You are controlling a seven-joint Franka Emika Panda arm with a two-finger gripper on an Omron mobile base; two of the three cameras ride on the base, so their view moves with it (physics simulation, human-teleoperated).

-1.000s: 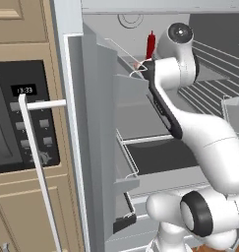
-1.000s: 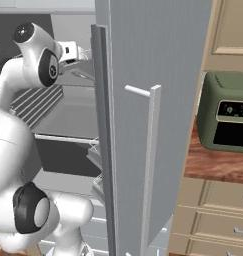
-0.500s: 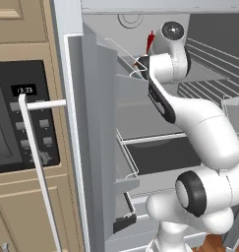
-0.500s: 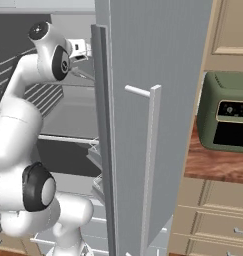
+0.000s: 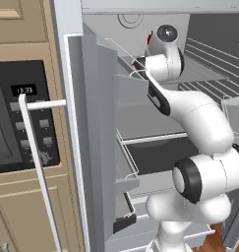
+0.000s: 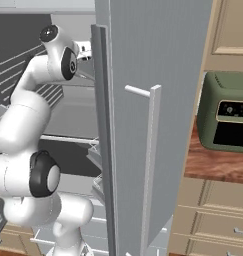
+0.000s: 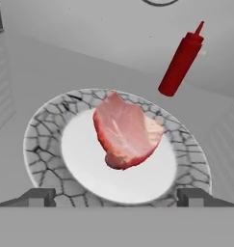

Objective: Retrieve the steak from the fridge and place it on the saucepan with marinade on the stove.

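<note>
Hand view: one steak [image 7: 125, 130], one plate [image 7: 46, 144], one red bottle [image 7: 180, 60], end effector [image 7: 116, 197] spread wide above them.
One arm reaches deep into the open fridge [image 5: 99, 123]; the steak lies in the middle of the crackle-rimmed plate on a fridge shelf, the two fingertips [image 7: 37, 197] stand at 7 and 5 o'clock of it, pinching nothing. Red bottle stands upright at 1 o'clock of the steak, apart from the plate. Right base view shows one green toaster oven [image 6: 227, 120] on the wooden desk [image 6: 213, 167].
</note>
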